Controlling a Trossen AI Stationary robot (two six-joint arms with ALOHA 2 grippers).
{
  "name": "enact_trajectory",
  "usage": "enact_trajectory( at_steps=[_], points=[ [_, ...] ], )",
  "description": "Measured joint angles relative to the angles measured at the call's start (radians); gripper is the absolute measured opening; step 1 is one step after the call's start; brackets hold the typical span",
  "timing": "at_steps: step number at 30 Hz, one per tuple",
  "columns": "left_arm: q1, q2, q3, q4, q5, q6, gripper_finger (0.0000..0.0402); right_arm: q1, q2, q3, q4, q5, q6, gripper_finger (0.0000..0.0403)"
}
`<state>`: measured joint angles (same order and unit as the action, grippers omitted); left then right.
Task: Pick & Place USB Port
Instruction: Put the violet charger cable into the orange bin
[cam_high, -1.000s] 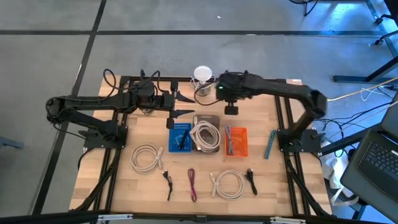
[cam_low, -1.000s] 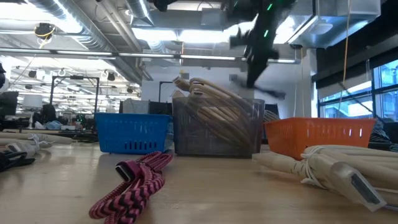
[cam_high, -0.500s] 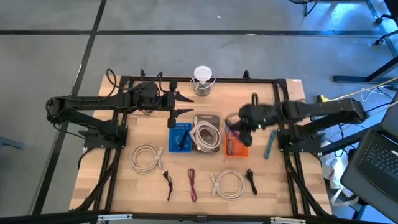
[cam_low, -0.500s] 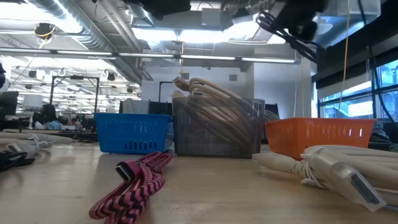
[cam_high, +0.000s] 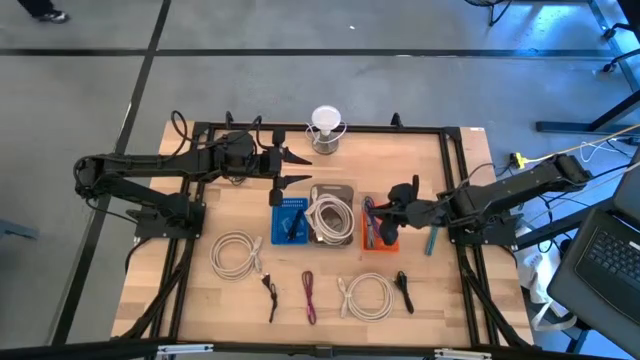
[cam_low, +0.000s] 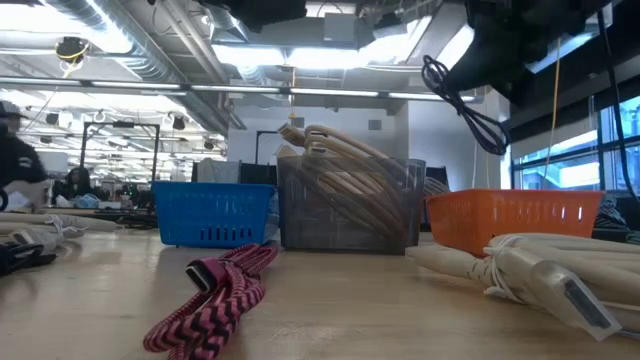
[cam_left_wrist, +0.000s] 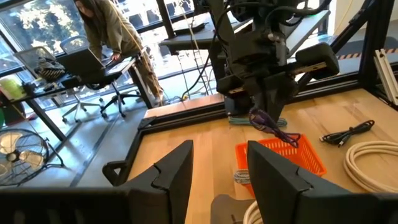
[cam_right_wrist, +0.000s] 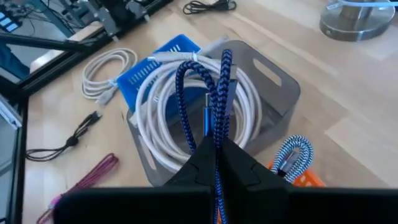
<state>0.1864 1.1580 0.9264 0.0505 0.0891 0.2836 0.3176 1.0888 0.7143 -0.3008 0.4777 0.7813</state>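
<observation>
A blue-and-dark braided USB cable (cam_right_wrist: 216, 93) is caught in my shut right gripper (cam_right_wrist: 216, 144), which hangs over the orange basket (cam_high: 381, 237) at the table's right middle. The left wrist view shows the same cable (cam_left_wrist: 272, 123) dangling over that basket (cam_left_wrist: 285, 157). The orange basket also holds a blue-white braided cable (cam_right_wrist: 291, 153). Beside it stand a grey basket (cam_high: 345, 192) with a white cable coil and a blue basket (cam_high: 289, 221). My left gripper (cam_high: 292, 168) stands open and level just beyond the blue basket, with nothing between its fingers. My right gripper pinches a doubled loop of the braided cable (cam_right_wrist: 217, 134) between its two shut fingers, slanting down from the table's right side. Two strands run out past the fingertips, along the fingers. The loop (cam_low: 466, 96) hangs slack below the gripper, clear of the orange basket's rim.
White cable coils (cam_high: 237, 252) (cam_high: 366, 296), black cables (cam_high: 270, 295) (cam_high: 403, 290) and a pink braided cable (cam_high: 308, 297) lie along the near half. A teal bundled cable lies right of the orange basket. A round white stand (cam_high: 326, 128) sits at the far edge.
My right gripper has swept from the far edge by the white stand toward the table's right and near side, rolling at about the same height. It is now over the orange basket. The braided cable has come along in its shut fingers.
</observation>
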Motion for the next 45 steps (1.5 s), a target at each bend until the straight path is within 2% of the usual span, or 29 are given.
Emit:
enact_trajectory(
  at_steps=[10,15,21,35,41,45],
  points=[
    [0.0,0.0,0.0,0.002,0.0,0.0,0.0143,0.0,0.006,0.0,-0.029,0.028,0.084,0.0001],
    [0.0,0.0,0.0,0.002,-0.001,-0.001,0.0143,0.0,0.041,-0.001,-0.112,0.044,0.157,0.0001],
    [0.0,0.0,0.0,0.002,-0.001,-0.001,0.0143,0.0,0.081,-0.056,-0.109,0.046,0.237,0.0001],
    [0.0,0.0,0.0,0.013,-0.002,-0.001,0.0143,-0.009,0.083,-0.213,0.065,0.014,0.415,0.0001],
    [0.0,0.0,0.0,0.045,0.0,-0.001,0.0143,-0.05,0.083,-0.241,0.129,-0.031,0.42,0.0001],
    [0.0,0.0,0.0,0.044,0.0,-0.001,0.0143,-0.072,0.083,-0.242,0.134,-0.064,0.41,0.0031]
  ],
)
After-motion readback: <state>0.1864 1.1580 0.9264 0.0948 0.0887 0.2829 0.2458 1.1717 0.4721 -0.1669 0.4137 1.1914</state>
